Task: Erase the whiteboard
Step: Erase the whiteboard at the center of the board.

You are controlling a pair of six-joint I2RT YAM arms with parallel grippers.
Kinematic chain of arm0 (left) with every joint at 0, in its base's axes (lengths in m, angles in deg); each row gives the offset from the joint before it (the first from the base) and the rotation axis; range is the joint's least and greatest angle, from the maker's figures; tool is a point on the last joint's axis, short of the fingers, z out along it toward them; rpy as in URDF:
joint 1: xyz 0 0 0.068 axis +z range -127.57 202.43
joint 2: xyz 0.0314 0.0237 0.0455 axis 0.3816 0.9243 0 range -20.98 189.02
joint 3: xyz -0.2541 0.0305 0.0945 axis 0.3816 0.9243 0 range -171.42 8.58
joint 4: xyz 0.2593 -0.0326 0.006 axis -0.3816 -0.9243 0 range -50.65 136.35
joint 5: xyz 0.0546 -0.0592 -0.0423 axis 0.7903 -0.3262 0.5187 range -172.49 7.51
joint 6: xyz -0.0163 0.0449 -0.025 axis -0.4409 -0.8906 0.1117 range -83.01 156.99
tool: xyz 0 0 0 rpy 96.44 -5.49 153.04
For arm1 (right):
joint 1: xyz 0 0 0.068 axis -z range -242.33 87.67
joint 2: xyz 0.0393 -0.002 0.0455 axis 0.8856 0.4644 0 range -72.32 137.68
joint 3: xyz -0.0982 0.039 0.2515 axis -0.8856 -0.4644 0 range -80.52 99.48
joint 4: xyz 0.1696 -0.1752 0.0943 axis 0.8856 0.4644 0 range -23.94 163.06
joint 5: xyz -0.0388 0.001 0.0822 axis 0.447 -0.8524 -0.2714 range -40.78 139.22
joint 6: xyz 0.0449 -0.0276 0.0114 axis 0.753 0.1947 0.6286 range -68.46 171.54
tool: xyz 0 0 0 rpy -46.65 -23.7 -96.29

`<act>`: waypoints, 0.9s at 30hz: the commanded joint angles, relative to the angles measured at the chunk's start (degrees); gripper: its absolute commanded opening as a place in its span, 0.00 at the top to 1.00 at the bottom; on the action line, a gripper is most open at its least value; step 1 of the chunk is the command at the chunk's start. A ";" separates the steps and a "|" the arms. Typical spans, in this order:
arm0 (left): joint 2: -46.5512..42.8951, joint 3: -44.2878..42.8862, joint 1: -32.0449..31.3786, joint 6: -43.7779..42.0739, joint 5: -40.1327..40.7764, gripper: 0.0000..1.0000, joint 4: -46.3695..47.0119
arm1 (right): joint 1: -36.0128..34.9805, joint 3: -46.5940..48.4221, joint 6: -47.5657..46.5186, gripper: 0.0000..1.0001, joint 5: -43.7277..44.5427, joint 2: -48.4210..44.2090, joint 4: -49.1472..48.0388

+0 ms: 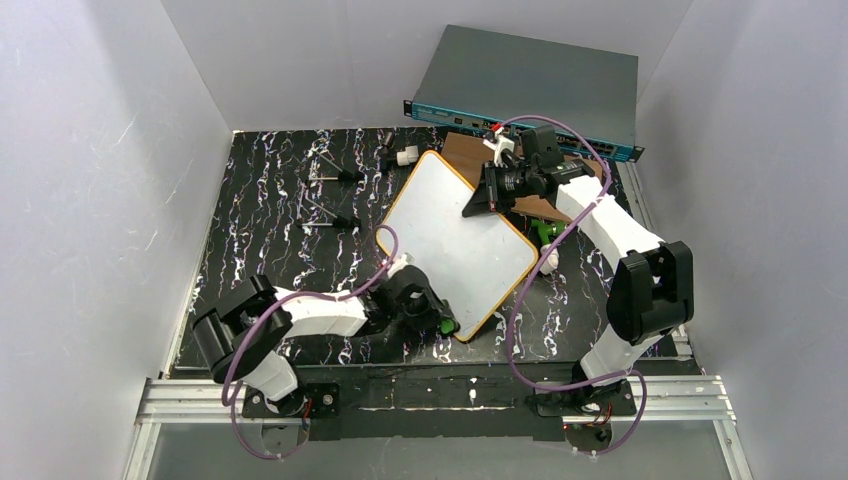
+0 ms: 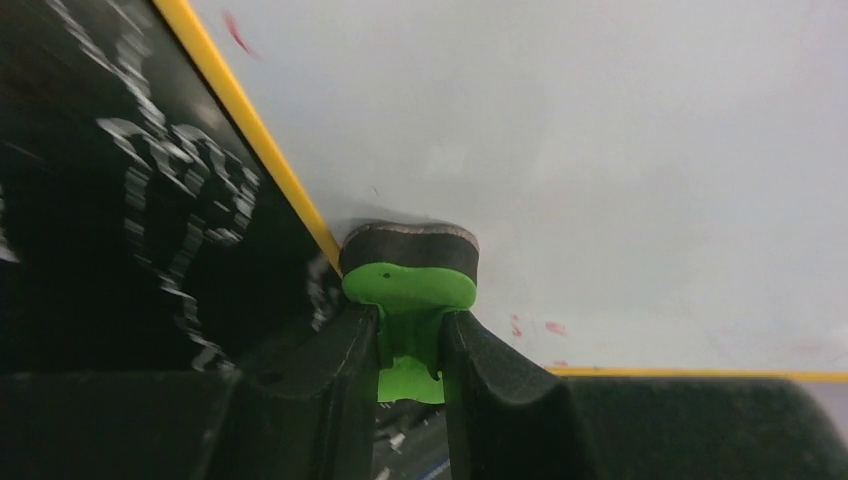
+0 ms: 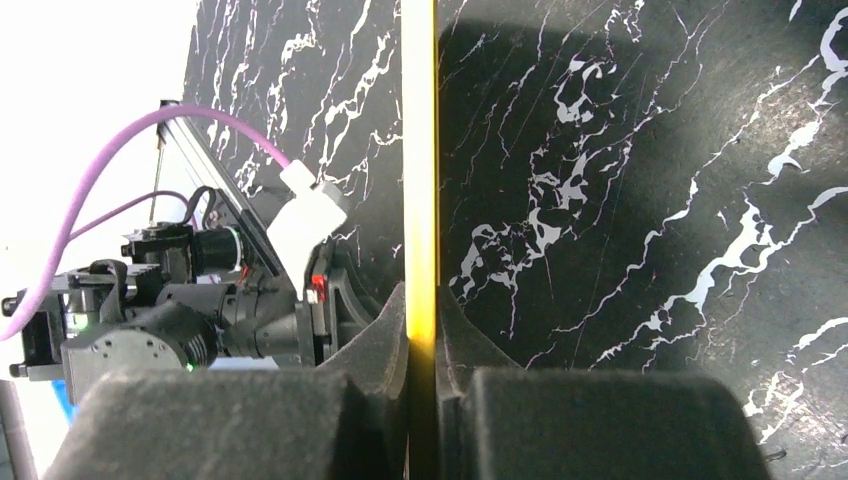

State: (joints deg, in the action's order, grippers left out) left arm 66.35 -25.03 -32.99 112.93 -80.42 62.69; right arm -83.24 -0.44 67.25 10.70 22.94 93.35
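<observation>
Jaws of the left gripper (image 2: 411, 340) are clamped tight on the green handle of an eraser (image 2: 410, 285), w/ its dark felt pad pressed on the whiteboard (image 1: 455, 235) right by the yellow frame, close to the board's near corner. Jaws of the right gripper (image 3: 421, 310) are closed on the whiteboard itself: in the right wrist view we see the yellow frame edge-on, pinched btwn the two black fingers (image 3: 370, 345), one on each face. From the top view we place that grip on the board's far-right edge, w/ the eraser at the opposite, near-left side. The whiteboard lies mid-way across the black marbled table (image 1: 260, 220), turned diagonally. Its surface looks mostly clean; in the left wrist view we pick out a few faint red smudges, one up by the frame & a couple just right of the eraser near the lower frame. The board is raised at the right gripper's side. A brown wooden board (image 1: 462, 150) lies just beyond the far-right edge, partly under the right arm. A grey rack box (image 1: 530, 85) sits at the back. Left of the whiteboard lie two thin black-handled tools (image 1: 345, 176), & a small green item (image 1: 545, 232) sits just off its right edge.
</observation>
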 commanded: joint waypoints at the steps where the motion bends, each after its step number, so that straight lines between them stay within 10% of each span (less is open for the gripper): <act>1: 10.03 -7.04 -6.60 11.44 -1.38 1.00 4.34 | -3.00 0.18 6.49 0.99 -2.87 0.92 -4.14; 10: 7.02 -4.36 -7.50 15.63 4.10 1.00 2.37 | -3.01 -1.33 7.05 0.99 -2.72 -0.11 -5.88; 27: -10.79 6.15 27.73 -4.53 -1.85 1.00 -3.93 | -3.04 -2.37 7.02 0.99 -1.90 -1.04 -6.59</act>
State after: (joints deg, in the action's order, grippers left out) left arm 57.63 -18.03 -8.01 115.18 -81.21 62.01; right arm -85.82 -3.37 72.16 11.55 22.94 88.87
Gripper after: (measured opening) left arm 0.226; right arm 0.099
